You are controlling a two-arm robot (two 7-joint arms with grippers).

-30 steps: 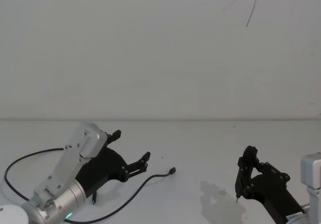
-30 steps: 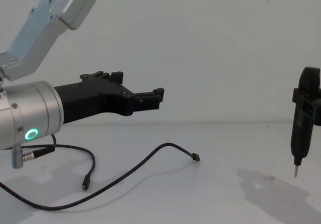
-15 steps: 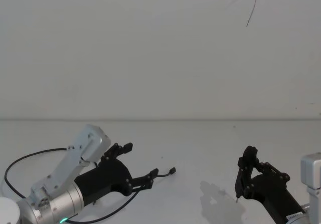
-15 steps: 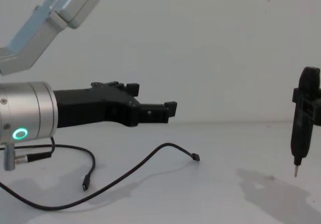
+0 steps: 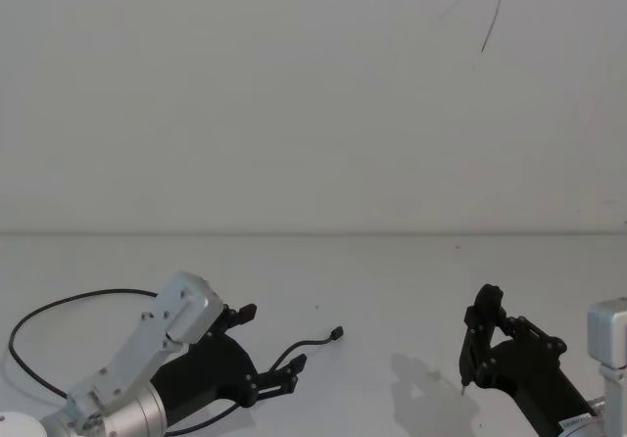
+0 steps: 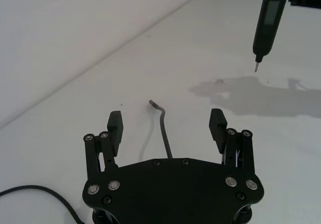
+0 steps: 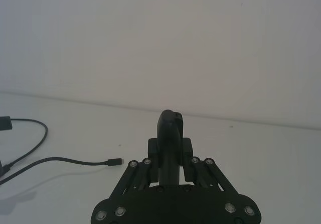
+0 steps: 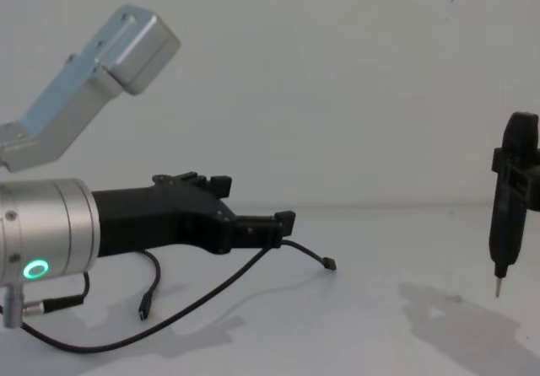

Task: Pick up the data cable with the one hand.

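1 data cable (image 5: 318, 340) half-hidden beneath jaws

Left claw (image 5: 271, 337) (image 6: 166, 118) (image 8: 253, 201): low over the table (image 5: 392, 270), fingers spread.
Cable (image 5: 318, 340) (image 6: 162, 128) (image 8: 211, 296): on the table under the left claw, running forward between its fingers; the plug lies just ahead of the fingertips, the rest loops back behind the claw and to its left.
Pen tool (image 8: 504, 216) (image 6: 268, 18): well apart to the claw's right, upright, clamped in the right claw (image 7: 170, 148), tip above the table.
Wall (image 5: 294, 94): far ahead of the claw, behind the table.
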